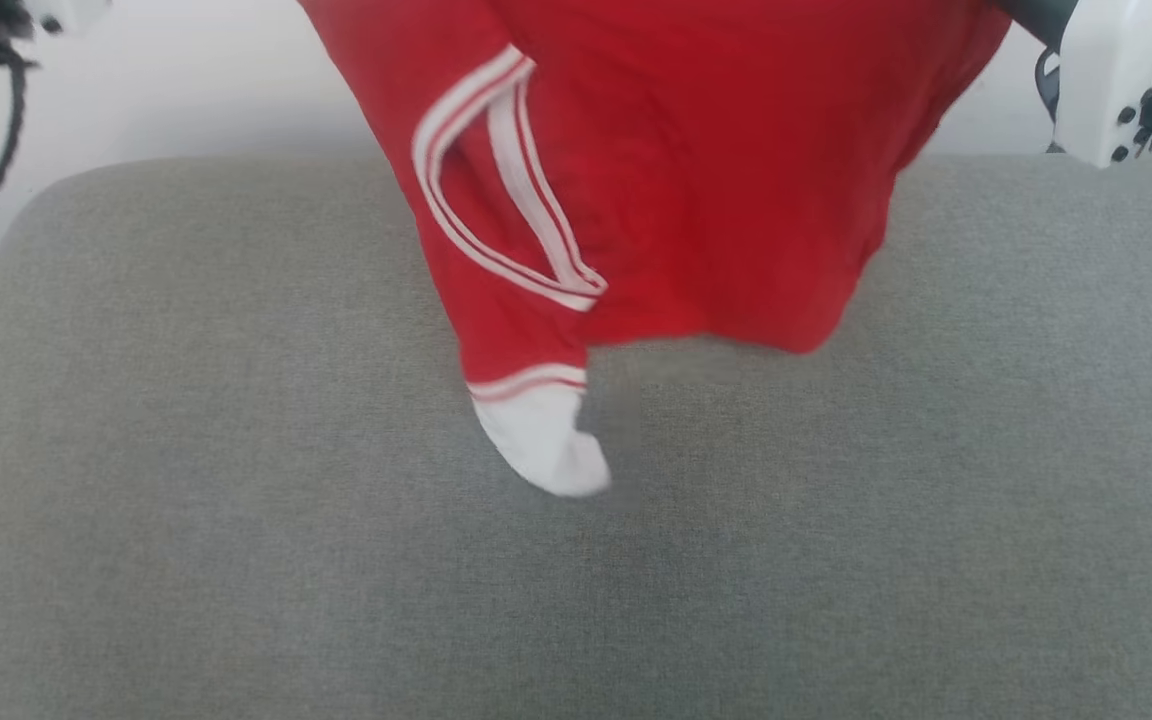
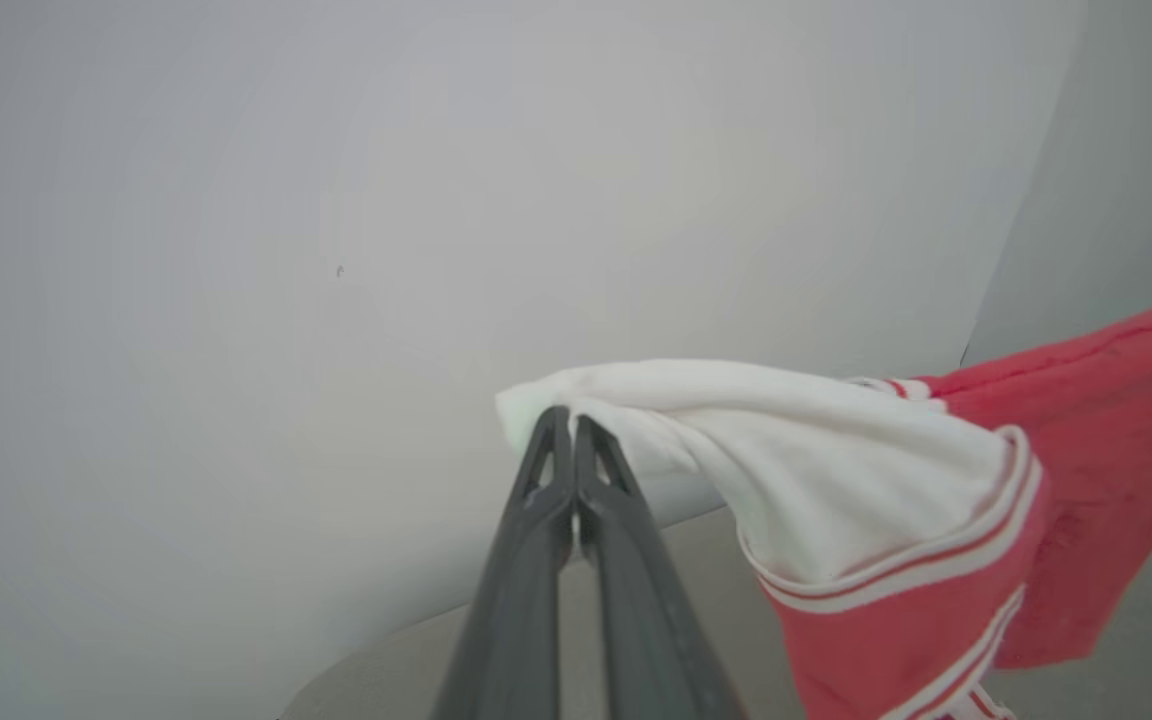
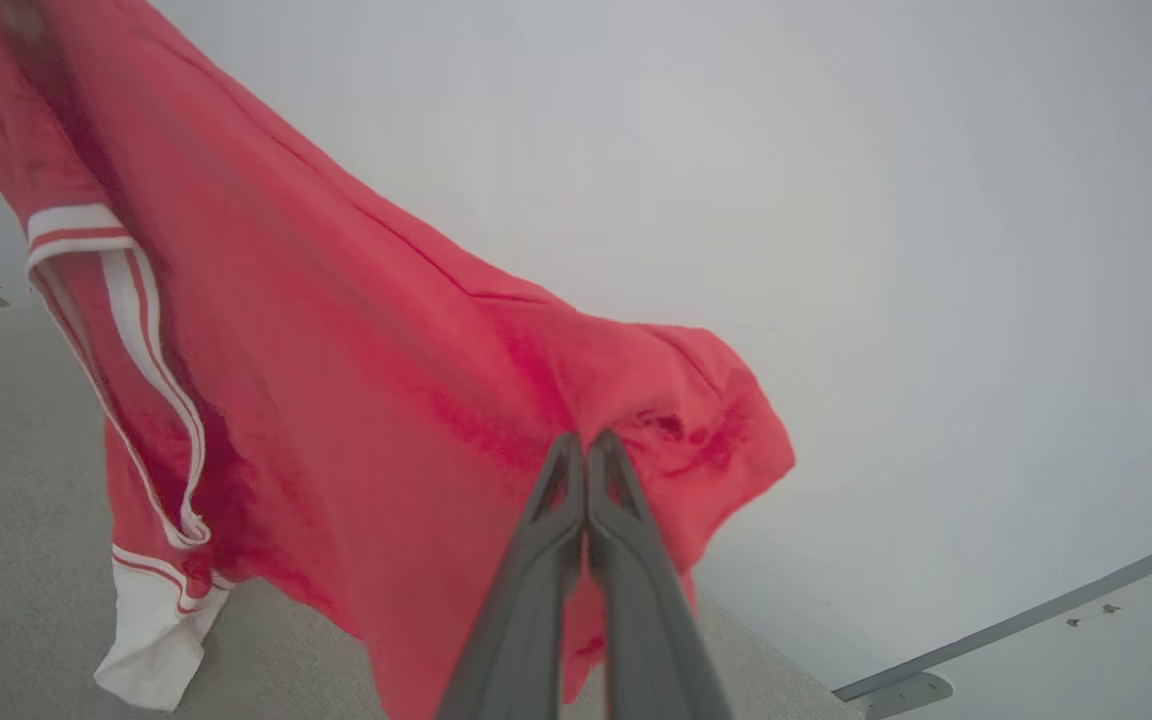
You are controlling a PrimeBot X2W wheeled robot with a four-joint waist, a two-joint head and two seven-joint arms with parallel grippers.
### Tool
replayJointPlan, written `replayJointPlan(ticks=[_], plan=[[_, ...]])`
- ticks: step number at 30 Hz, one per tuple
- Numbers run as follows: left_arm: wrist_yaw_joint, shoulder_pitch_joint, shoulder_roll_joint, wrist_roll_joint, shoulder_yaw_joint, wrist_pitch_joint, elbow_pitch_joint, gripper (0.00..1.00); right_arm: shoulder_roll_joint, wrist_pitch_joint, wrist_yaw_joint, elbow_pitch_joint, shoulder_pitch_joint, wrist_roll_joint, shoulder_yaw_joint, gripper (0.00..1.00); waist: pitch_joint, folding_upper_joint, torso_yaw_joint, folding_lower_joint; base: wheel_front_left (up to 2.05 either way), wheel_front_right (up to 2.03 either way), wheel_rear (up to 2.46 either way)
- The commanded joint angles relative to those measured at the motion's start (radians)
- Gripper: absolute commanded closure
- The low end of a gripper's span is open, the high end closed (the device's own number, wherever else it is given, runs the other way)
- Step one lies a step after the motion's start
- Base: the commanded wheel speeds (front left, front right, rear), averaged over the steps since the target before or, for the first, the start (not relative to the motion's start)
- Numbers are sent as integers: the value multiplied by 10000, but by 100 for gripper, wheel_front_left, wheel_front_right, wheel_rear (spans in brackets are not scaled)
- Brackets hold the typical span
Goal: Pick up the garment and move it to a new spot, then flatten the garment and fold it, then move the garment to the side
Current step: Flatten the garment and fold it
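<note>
Fingers of left gripper, right gripper tight on the hanging garment.

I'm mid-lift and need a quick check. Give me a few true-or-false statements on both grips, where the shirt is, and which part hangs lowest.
1. The left gripper is shut on the garment at a white sleeve. True.
2. The right gripper is open and empty. False: it is shut on the garment's red cloth.
3. The garment lies flat on the grey cushion. False: it hangs from both grippers above the cushion.
4. The dangling sleeve is the garment's lowest part. True.
</note>
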Motion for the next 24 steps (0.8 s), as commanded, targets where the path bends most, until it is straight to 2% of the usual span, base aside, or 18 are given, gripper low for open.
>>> replayJointPlan(ticks=[1, 5, 11, 19, 24], plan=[[23, -218, 16, 197, 63, -88, 165, 100, -46, -66, -14, 19, -97, -96, -81, 100, 34, -1, -34, 0, 0, 0, 0], [113, -492, -63, 385, 69, -352, 525, 100, 30, -256, -14, 203, -154, -453, -282, 100, 209, -1, -86, 0, 0, 0, 0], [166, -767, -354, 822, 115, -1189, 1266, 100, 548, -718, -15, 1084, -342, -965, -680, 100, 695, -1, -119, 0, 0, 0, 0], [132, -1948, -1240, 1508, 296, -3075, 3103, 100, 2116, -1980, -15, 3596, -1408, -2540, -1086, 100, 1826, -1, -247, 0, 0, 0, 0], [198, -3159, -1604, 2140, 428, -4867, 4039, 100, 2970, -3903, -17, 5529, -2636, -4184, -1559, 100, 2579, -1, -235, 0, 0, 0, 0]])
